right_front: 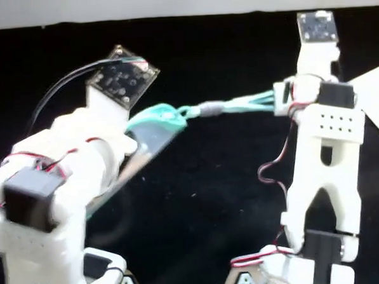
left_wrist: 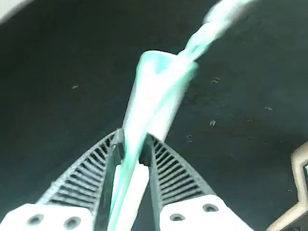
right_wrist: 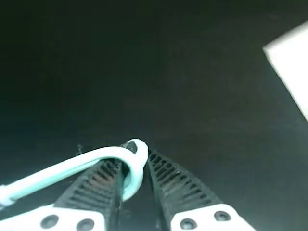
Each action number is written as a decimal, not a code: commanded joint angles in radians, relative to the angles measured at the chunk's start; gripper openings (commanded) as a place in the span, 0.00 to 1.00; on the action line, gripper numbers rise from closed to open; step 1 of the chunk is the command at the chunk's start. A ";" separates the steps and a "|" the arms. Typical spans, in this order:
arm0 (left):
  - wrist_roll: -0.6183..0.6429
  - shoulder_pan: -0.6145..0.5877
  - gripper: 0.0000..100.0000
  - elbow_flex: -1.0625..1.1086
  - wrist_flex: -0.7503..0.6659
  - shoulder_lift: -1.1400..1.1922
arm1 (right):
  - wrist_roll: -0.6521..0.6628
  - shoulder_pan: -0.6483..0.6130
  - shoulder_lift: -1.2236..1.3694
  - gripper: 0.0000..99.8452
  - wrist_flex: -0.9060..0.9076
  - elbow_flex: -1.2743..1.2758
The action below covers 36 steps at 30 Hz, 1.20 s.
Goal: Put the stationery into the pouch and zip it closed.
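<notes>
High view
- Tabletop (right_front: 210,179): black, both arms over it.
- Left arm (right_front: 58,181): near left, wrist angled toward the centre.
- Pouch (right_front: 152,134): just right of the left arm's wrist, tilted. Its teal-edged end points right and far; its near end is hidden behind the arm.
- Zip cord (right_front: 238,105): teal, runs taut from the pouch's far-right corner across to the right.
- Right arm (right_front: 323,148): stands upright at right.
- Right gripper (right_front: 281,99): points left, at the cord's right end.
- Pale sheet (right_front: 374,94): on the tabletop at the right edge, behind the right arm.

Left wrist view
- Left gripper (left_wrist: 132,142): clenched on the pouch edge, both ribbed fingers pressing the teal seam.
- Pouch: sticks out beyond the fingertips above the tabletop; the cord leads away from its far tip.

Right wrist view
- Right gripper: clenched on the cord's loop, which curls between the fingertips.
- Cord: leaves the fingers toward the left arm's side.
- Pale sheet: well apart from the fingers.
</notes>
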 commanded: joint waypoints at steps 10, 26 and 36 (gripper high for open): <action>0.005 -0.053 0.01 0.002 0.008 -0.042 | -0.057 -0.097 -0.349 0.01 -0.042 -0.438; 0.006 0.044 0.01 0.001 0.006 -0.042 | -0.051 -0.317 -0.355 0.01 -0.119 -0.846; 0.008 0.044 0.01 0.013 0.006 -0.042 | -0.051 -0.338 -0.355 0.01 -0.113 -0.849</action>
